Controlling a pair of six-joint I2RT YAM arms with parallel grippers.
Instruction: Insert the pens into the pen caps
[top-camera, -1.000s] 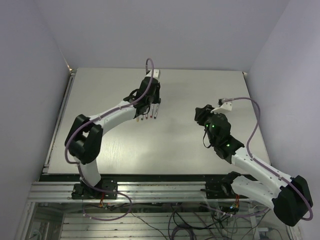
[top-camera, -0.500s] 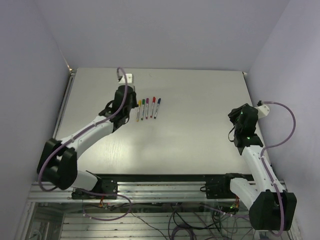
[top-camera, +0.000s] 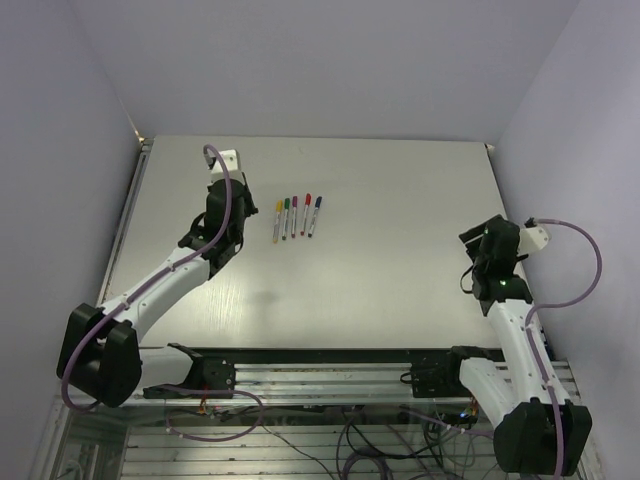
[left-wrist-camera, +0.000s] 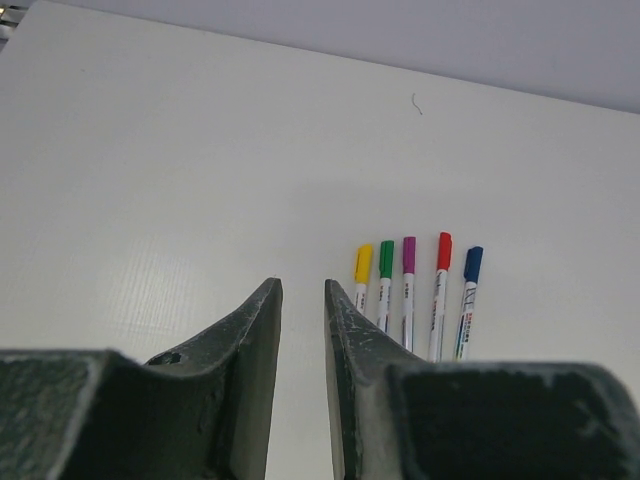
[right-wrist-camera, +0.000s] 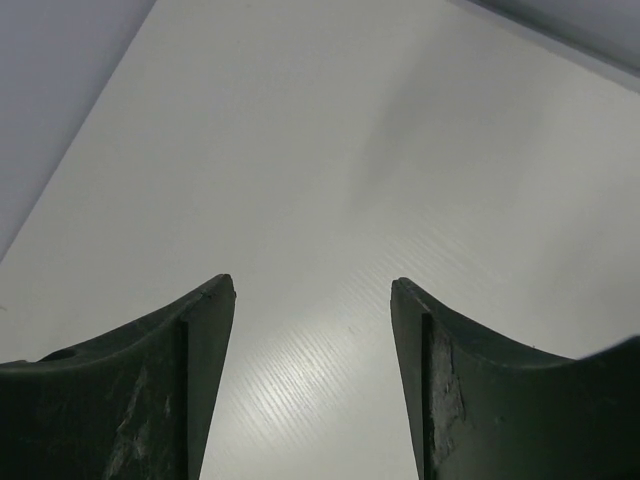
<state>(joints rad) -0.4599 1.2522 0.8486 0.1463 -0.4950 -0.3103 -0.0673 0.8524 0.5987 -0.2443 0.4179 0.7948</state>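
A: Since the right arm is folded closest to the bases, how does its pincer stand?

B: The right gripper (right-wrist-camera: 312, 285) hangs over the right side of the table (top-camera: 400, 200), released. Its two dark fingers (right-wrist-camera: 195, 350) stand wide apart, and only white tabletop shows between them.

A: And the other one?

B: The left gripper (left-wrist-camera: 302, 285) is farther up, over the left half of the table. Its fingers (left-wrist-camera: 255, 340) are drawn close together but not clenched, since a narrow slit of tabletop shows between them. It grasps nothing.

A: Where are the pens, then?

B: The pens (top-camera: 296, 217) lie flat on the table a little beyond that gripper and just to its right. All five are side by side in a neat row, nearly parallel, with small gaps between neighbours. The gap between the third and fourth looks slightly wider. They are well apart from the right gripper, and neither pincer touches them.

A: And the caps?

B: The caps (left-wrist-camera: 409, 254) sit on the far ends of the pens. From left to right they are yellow, green, purple, red and blue. The silvery-white barrels run back toward the near edge, and in the left wrist view their lower ends are hidden behind the gripper.

A: Anything past the row?

B: The tabletop runs on to the pale back wall.
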